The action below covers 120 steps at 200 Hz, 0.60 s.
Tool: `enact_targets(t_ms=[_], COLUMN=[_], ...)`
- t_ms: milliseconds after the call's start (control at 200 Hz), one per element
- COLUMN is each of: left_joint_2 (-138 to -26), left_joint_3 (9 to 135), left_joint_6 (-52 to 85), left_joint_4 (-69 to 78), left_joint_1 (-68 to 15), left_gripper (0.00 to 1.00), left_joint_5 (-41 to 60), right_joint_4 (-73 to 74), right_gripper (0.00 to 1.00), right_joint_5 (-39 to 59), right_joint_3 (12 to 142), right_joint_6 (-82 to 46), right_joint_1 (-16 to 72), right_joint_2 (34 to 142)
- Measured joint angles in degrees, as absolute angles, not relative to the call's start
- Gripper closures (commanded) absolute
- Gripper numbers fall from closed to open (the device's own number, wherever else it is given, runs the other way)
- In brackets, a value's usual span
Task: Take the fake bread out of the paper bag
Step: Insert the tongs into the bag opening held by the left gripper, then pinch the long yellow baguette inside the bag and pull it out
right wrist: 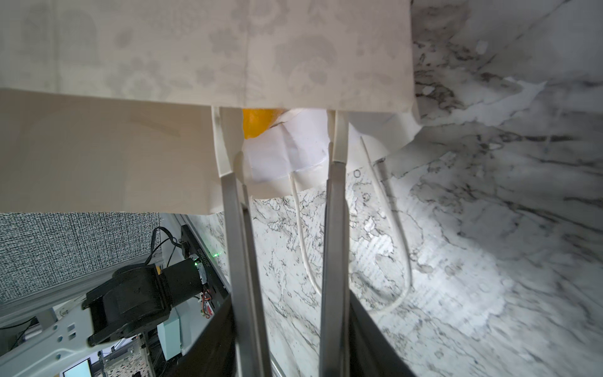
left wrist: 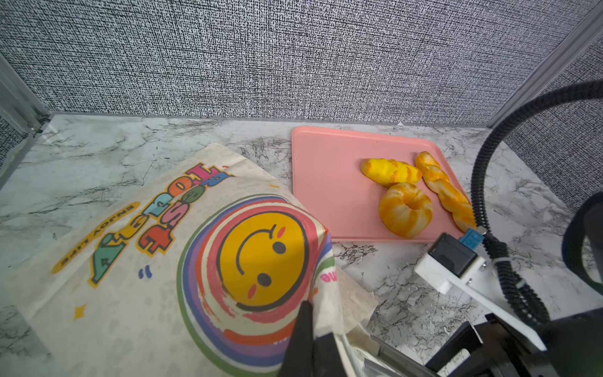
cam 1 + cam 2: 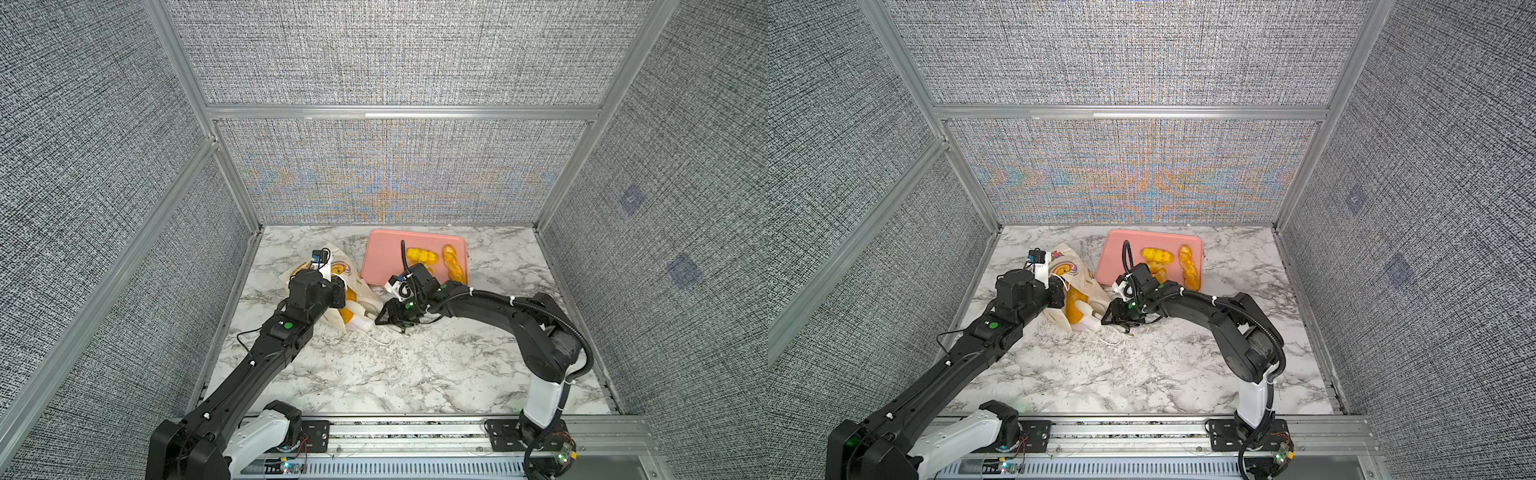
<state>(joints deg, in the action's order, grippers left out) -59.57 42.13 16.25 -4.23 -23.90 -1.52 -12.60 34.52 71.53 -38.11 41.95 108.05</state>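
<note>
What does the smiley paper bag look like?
The paper bag is creamy white, printed with a rainbow-ringed yellow smiley, with white cord handles. It lies on its side on the marble table, beside the pink tray. The left tool pinches its upper edge; the open right tool reaches into its mouth, where fake bread shows.

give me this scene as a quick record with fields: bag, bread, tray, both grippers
paper bag: lying on its side on the marble table, mouth facing the right gripper
left gripper: shut on the bag's upper rim
right gripper: jaws open, fingertips at the bag's mouth
yellow bread: visible just inside the mouth; count unclear
pink tray: holds a loaf, ring cake and braided stick
cord handle: lying loose on the table
</note>
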Motion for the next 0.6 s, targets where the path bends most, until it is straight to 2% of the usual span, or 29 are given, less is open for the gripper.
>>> enact_targets(t_ms=[100,245,440,600], left_joint_2=[-59.57,-59.90,-60.12,-60.20], left_joint_3=[41.39,41.04,40.69,39.81], left_joint_6=[16.56,16.84,17.32,19.14], left_joint_4=[-3.62,-2.50,-1.30,0.75], left_joint_1=[-23.90,-23.92,-23.92,-23.92], left_gripper=[1.00,1.00,1.00,1.00], left_joint_5=[-1.39,-1.28,-1.34,-1.83], right_joint_4=[-11.60,-11.00,-11.42,-15.42], right_gripper=[0.55,0.76,1.00,1.00], right_joint_5=[34.89,35.18,34.59,33.15], right_joint_3=[72.25,72.42,70.94,69.30], right_joint_6=[-38.96,-40.14,-39.92,-38.94], right_joint_1=[42.39,43.03,43.90,44.84], right_joint_2=[108.86,108.07,102.78,97.67])
